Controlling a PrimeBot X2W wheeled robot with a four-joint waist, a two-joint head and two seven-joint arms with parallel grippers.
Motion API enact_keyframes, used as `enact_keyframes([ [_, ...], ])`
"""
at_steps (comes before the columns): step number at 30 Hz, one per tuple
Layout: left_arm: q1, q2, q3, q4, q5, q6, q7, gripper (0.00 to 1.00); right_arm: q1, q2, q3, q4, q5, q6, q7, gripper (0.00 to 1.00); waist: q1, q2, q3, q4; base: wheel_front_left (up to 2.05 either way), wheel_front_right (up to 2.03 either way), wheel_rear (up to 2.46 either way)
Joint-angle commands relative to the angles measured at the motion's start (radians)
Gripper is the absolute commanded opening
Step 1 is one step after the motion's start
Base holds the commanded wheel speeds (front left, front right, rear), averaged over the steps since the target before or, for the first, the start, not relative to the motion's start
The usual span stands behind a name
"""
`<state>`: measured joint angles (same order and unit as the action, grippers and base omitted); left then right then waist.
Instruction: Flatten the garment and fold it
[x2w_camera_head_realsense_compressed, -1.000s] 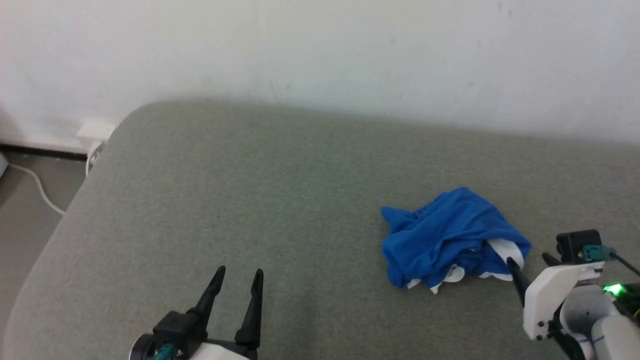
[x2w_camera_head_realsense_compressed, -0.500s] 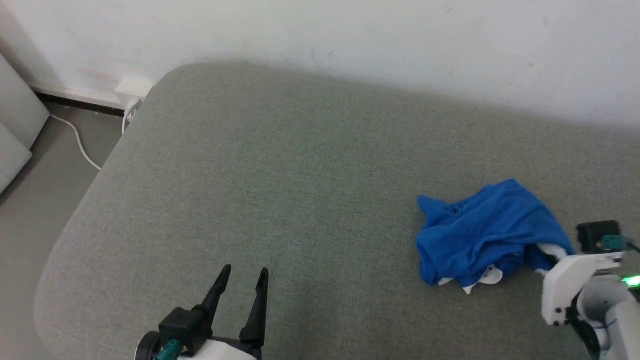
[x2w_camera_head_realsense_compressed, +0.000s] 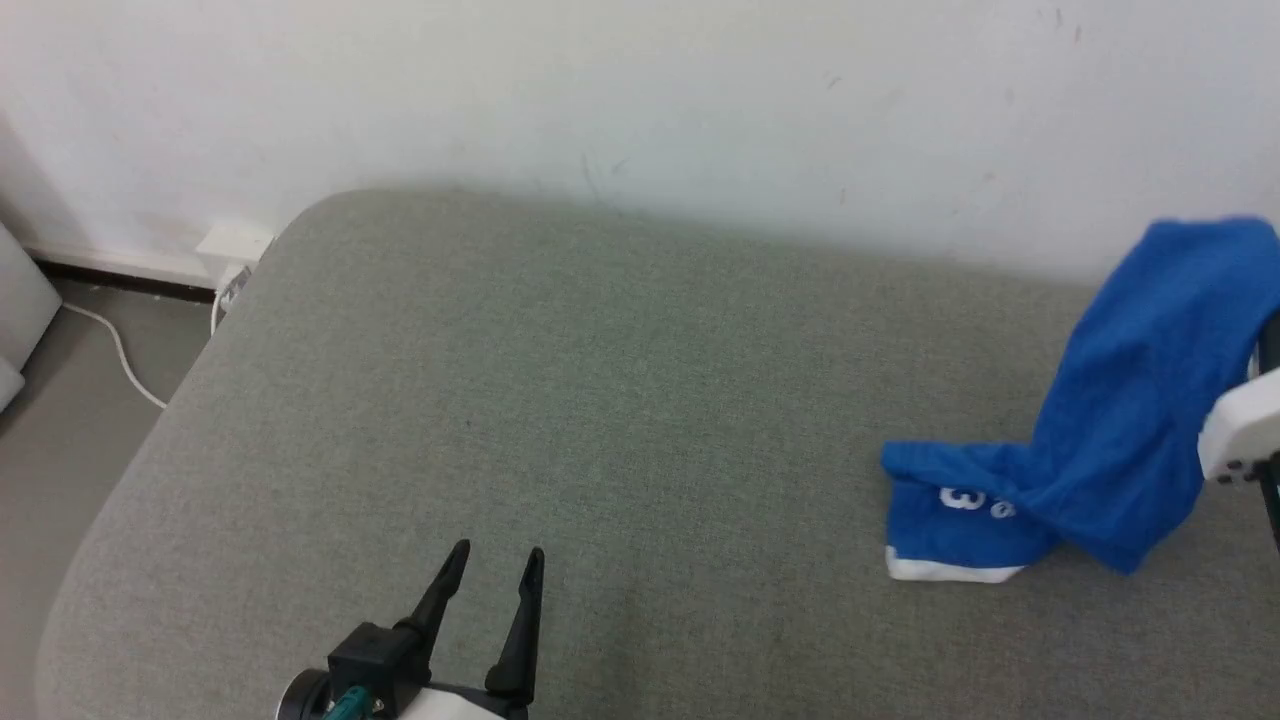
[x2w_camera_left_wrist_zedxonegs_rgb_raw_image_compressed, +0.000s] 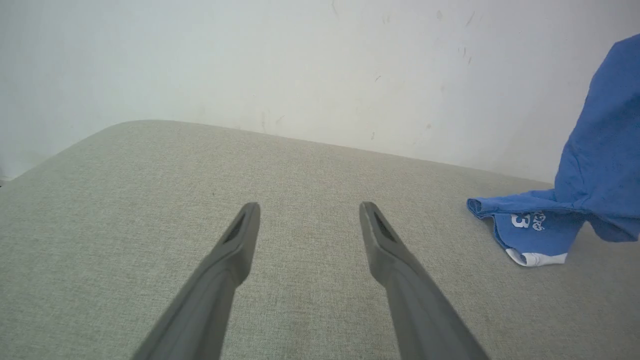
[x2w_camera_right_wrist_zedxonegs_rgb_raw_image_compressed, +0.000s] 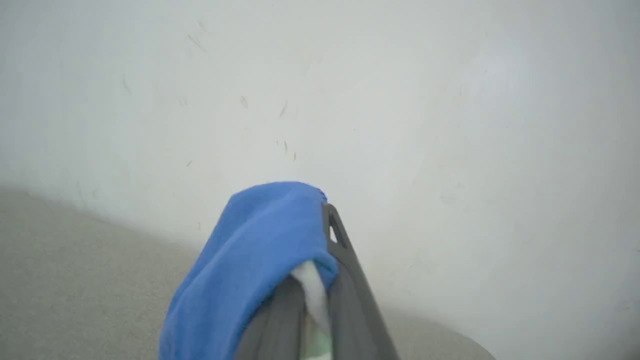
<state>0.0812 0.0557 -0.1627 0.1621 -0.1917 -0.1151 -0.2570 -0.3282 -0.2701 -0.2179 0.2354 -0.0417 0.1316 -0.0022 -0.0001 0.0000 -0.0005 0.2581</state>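
Observation:
The garment, bright blue shorts, hangs stretched from the upper right down to the grey cushion. One leg with white hem trim and a white logo still rests on the cushion. My right gripper is shut on the blue fabric, with white trim pinched between its fingers. Its white wrist housing sits at the head view's right edge. My left gripper is open and holds nothing, low over the cushion's front. In the left wrist view this gripper points at the wall, with the shorts far right.
A white wall stands right behind the cushion. The cushion's rounded left edge drops to a grey floor, where a white cable runs to a wall socket. A pale object is at the far left.
My right gripper has risen with the shorts, pulling the crumpled heap up into a long hanging shape with one leg left on the cushion. The head camera has shifted. The left gripper stays put.

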Motion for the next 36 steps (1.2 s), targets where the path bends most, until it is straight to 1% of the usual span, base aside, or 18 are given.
enact_keyframes([
  [1,0.012,-0.005,-0.001,0.002,0.007,-0.009,-0.005,1.0,-0.02,0.017,0.018,-0.033,-0.021,-0.001,-0.009,0.0,0.0001,0.0,-0.011,-0.005,0.0,0.0,0.0],
  [4,0.014,-0.005,-0.006,0.001,0.008,-0.01,-0.005,1.0,-0.007,0.046,0.12,-0.091,-0.047,-0.001,0.009,0.0,0.0001,0.0,-0.011,0.004,0.0,0.0,0.0],
  [7,0.014,-0.005,-0.009,-0.003,0.004,-0.011,-0.005,1.0,0.02,0.063,0.277,-0.095,-0.035,-0.001,0.04,0.0,0.0001,0.0,0.002,0.017,0.0,0.0,0.0],
  [10,0.007,-0.005,-0.02,0.002,-0.003,-0.012,-0.005,1.0,0.037,0.066,0.433,-0.04,-0.004,-0.001,0.055,0.0,0.0001,0.0,0.02,0.034,0.0,0.0,0.0],
  [13,-0.003,-0.005,-0.031,0.011,-0.014,-0.012,-0.005,1.0,0.042,0.072,0.56,0.042,0.037,-0.001,0.061,0.0,0.0001,0.0,0.037,0.052,0.0,0.0,0.0],
  [14,-0.007,-0.005,-0.033,0.014,-0.017,-0.011,-0.005,1.0,0.043,0.077,0.597,0.072,0.061,-0.001,0.066,0.26,0.0001,0.0,0.042,0.058,0.0,0.0,0.0],
  [15,-0.01,-0.005,-0.036,0.016,-0.021,-0.01,-0.005,1.0,0.042,0.076,0.635,0.101,0.08,-0.001,0.07,1.0,0.0001,0.0,0.045,0.062,0.0,0.0,0.0],
  [17,-0.016,-0.005,-0.041,0.019,-0.025,-0.007,-0.005,1.0,0.033,0.07,0.713,0.148,0.122,-0.001,0.075,1.0,0.0001,0.0,0.049,0.067,0.0,0.0,0.0],
  [20,-0.02,-0.005,-0.043,0.023,-0.03,-0.001,-0.005,1.0,0.02,0.054,0.792,0.194,0.189,-0.001,0.095,1.0,0.0001,0.0,0.049,0.066,0.0,0.0,0.0],
  [23,-0.02,-0.005,-0.035,0.023,-0.028,0.004,-0.005,1.0,0.003,0.026,0.845,0.21,0.246,-0.001,0.108,1.0,0.0001,0.0,0.035,0.049,0.0,0.0,0.0],
  [25,-0.019,-0.005,-0.026,0.016,-0.024,0.005,-0.005,1.0,-0.006,0.001,0.877,0.203,0.268,-0.001,0.12,1.0,0.0001,0.0,0.02,0.035,0.0,0.0,0.0],
  [26,-0.018,-0.005,-0.017,0.012,-0.024,0.008,-0.005,1.0,-0.01,-0.008,0.876,0.19,0.282,-0.001,0.119,1.0,0.0001,0.0,0.013,0.027,0.0,0.0,0.0],
  [29,-0.015,-0.005,0.016,-0.002,-0.02,0.012,-0.005,1.0,-0.007,-0.024,0.826,0.127,0.318,-0.001,0.105,1.0,0.0001,0.0,-0.012,-0.002,0.0,0.0,0.0],
  [31,-0.013,-0.005,0.032,-0.01,-0.011,0.01,-0.005,1.0,0.003,-0.04,0.773,0.079,0.32,-0.001,0.103,1.0,0.0001,0.0,-0.026,-0.024,0.0,0.0,0.0],
  [36,-0.015,-0.005,0.051,-0.039,-0.019,0.004,-0.005,1.0,0.066,-0.049,0.572,-0.031,0.32,-0.001,0.064,1.0,0.0001,0.0,-0.049,-0.075,0.0,0.0,0.0],
])
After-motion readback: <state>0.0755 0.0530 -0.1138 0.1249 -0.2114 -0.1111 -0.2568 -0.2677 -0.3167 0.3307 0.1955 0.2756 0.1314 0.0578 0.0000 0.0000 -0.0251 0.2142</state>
